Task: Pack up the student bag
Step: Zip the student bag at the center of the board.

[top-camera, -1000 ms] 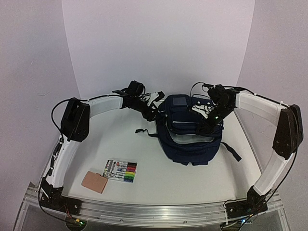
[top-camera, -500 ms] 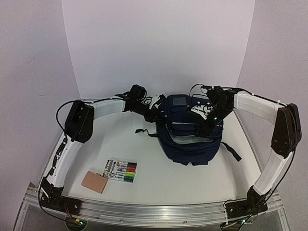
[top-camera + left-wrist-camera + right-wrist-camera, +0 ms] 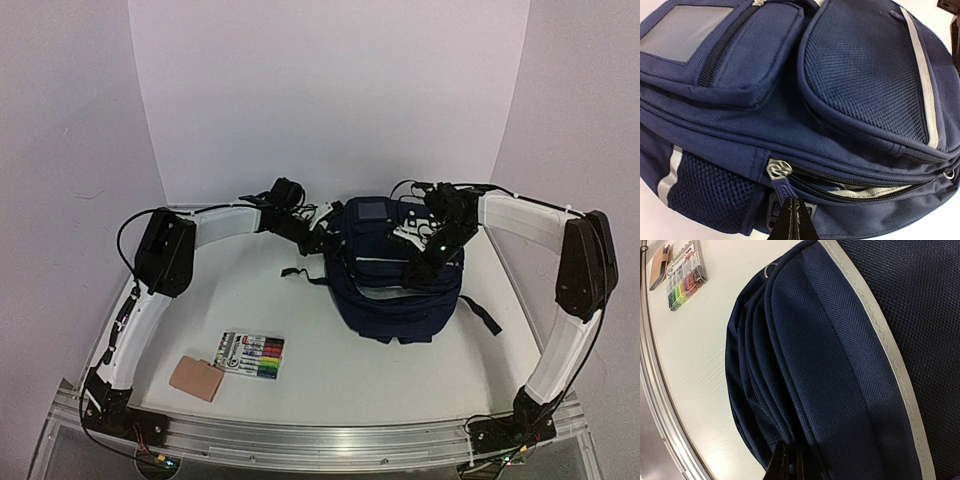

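The student bag [image 3: 396,300], dark navy with a pale stripe, lies at the back of the table, right of the middle. In the left wrist view the bag [image 3: 855,80] fills the frame, its main zip partly open with pale lining showing. My left gripper [image 3: 793,220] is shut on the blue zipper pull [image 3: 780,188], just below the metal slider [image 3: 776,169], at the bag's left side [image 3: 327,239]. My right gripper [image 3: 788,460] is shut on a fold of the bag's fabric [image 3: 840,365], near the bag's middle.
A pack of coloured markers [image 3: 252,356] and a tan card holder [image 3: 195,378] lie at the front left, also seen in the right wrist view as markers [image 3: 684,275] and holder [image 3: 660,260]. A black strap [image 3: 484,314] trails from the bag's right.
My left gripper has moved in against the bag's left side and closed on the zipper pull. The right gripper keeps its hold on the fabric, barely shifted.
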{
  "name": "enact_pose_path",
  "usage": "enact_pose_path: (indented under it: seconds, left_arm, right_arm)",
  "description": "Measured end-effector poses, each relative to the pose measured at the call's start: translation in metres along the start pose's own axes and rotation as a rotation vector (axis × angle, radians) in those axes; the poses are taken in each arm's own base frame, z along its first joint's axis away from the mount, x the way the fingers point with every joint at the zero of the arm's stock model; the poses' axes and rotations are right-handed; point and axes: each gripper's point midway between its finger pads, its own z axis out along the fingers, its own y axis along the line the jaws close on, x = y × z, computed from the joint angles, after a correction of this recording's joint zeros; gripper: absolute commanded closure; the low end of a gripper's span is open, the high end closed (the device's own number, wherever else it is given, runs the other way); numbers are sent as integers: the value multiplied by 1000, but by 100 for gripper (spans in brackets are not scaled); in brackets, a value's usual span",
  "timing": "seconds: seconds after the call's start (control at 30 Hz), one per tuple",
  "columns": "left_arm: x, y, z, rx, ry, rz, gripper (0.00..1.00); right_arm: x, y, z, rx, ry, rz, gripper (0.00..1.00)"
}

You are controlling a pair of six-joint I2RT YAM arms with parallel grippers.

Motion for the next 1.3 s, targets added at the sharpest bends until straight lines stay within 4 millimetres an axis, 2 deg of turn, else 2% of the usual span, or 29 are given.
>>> enact_pose_path:
  seconds: [0.1, 0.13, 0.23, 0.27, 0.4, 0.5, 0.6, 0.7, 0.77, 1.0, 1.23, 1.3]
  left_arm:
    - [3, -4, -2, 1, 18, -5, 99]
    - [3, -6, -3, 2, 23, -7, 92]
    - [1, -14, -12, 4, 32, -11, 61]
    - [-1, -17, -15, 2, 30, -18, 56]
    - [-12, -18, -26, -3, -2, -34, 50]
    - [-18, -11, -31, -13, -21, -41, 48]
    - [-31, 2, -33, -28, -56, -24, 46]
    - [-40, 13, -30, -39, -87, -14, 45]
    - [-40, 17, -23, -37, -97, -14, 46]
    - [-6, 10, 10, 9, -47, -57, 56]
    - [4, 2, 16, 37, -20, -60, 84]
    - [5, 0, 16, 40, -14, -57, 89]
  right_arm:
    - [0, 0, 1, -1, 1, 2, 100]
    - [0, 0, 1, -2, 2, 4, 100]
    - [1, 0, 2, -4, 3, 6, 100]
    - [1, 0, 2, -5, 4, 6, 100]
    - [1, 0, 3, -5, 5, 5, 100]
    - [4, -1, 6, -5, 8, 2, 100]
    - [8, -1, 10, -6, 10, 1, 100]
    - [9, -1, 11, -4, 9, -1, 100]
    - [9, 0, 10, -2, 5, -3, 100]
    - [9, 0, 8, 5, 0, -6, 100]
    - [10, 1, 8, 2, 5, -3, 100]
    - [10, 1, 8, 1, 5, -3, 100]
